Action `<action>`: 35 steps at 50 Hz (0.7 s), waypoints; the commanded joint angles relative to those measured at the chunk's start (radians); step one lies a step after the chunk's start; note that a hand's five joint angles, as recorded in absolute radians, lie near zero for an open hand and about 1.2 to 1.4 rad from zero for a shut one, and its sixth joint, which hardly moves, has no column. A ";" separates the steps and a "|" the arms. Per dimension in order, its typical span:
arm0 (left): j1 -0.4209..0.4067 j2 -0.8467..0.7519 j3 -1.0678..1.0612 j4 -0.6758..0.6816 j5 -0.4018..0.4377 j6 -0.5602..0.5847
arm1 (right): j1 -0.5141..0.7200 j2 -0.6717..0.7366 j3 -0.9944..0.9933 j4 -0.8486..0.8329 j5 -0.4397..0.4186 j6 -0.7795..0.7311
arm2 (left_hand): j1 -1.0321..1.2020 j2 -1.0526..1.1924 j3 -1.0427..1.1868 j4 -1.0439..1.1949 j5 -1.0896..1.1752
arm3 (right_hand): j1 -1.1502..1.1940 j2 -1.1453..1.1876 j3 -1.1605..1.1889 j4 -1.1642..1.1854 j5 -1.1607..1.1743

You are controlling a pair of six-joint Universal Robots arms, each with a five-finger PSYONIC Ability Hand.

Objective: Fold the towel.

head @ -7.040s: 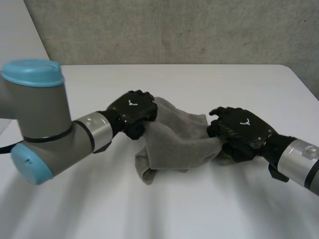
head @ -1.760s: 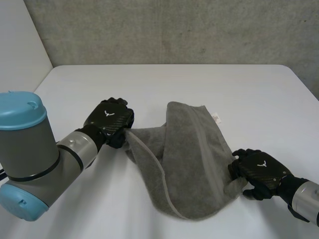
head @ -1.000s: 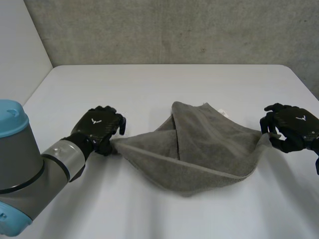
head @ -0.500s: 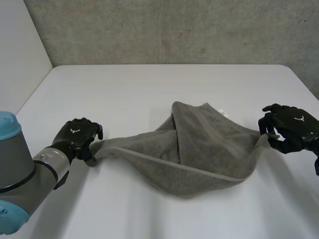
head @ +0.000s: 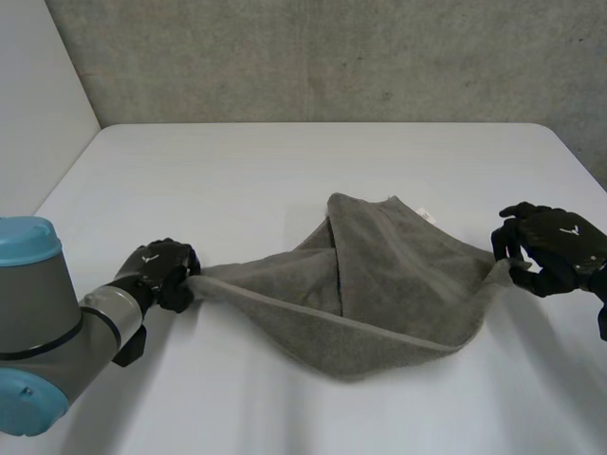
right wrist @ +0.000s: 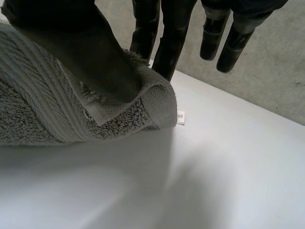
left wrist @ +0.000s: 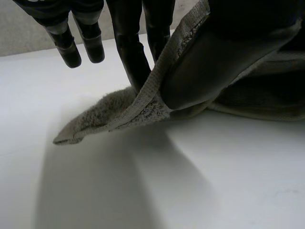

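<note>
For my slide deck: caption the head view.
Left hand and right hand pinch opposite ends of a rumpled grey towel on the white table.

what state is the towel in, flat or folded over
Folded over: the towel, held between left hand and right hand, has a flap doubled across its middle.

1. The towel [head: 398, 284] is lying on the surface [head: 285, 161], spanning the gap between the two hands, with a flap lying folded over its middle.
2. The left hand [head: 161, 273] is pinching the towel's left corner near the surface's left edge.
3. The right hand [head: 555, 246] is pinching the right corner near the right edge.
</note>
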State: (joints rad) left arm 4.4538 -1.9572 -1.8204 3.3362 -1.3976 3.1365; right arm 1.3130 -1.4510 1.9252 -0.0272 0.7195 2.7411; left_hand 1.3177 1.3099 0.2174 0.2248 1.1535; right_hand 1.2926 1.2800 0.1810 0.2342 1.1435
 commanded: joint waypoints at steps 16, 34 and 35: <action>0.113 0.400 0.056 -0.257 0.166 0.027 | 0.000 -0.023 -0.167 0.478 0.015 -0.456 | 0.079 0.086 -0.043 -0.050 0.068 | 0.104 0.116 -0.007 -0.060 0.078; 0.052 -0.043 0.701 -0.234 0.104 0.283 | 0.327 0.337 -1.054 0.208 0.184 -0.138 | 0.079 0.086 -0.043 -0.050 0.068 | 0.104 0.116 -0.007 -0.060 0.078; 0.039 -0.045 0.792 -0.196 0.076 0.277 | 0.324 0.345 -1.156 0.114 0.251 0.000 | 0.079 0.086 -0.043 -0.050 0.068 | 0.104 0.116 -0.007 -0.060 0.078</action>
State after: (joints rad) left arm 4.5329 -1.8961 -1.3755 3.0775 -1.2422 3.3965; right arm 1.6089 -1.1845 1.1812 0.3875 0.7866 2.3512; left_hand 1.3186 1.3161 0.2174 0.2248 1.1562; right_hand 1.2932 1.2800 0.1810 0.2342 1.1448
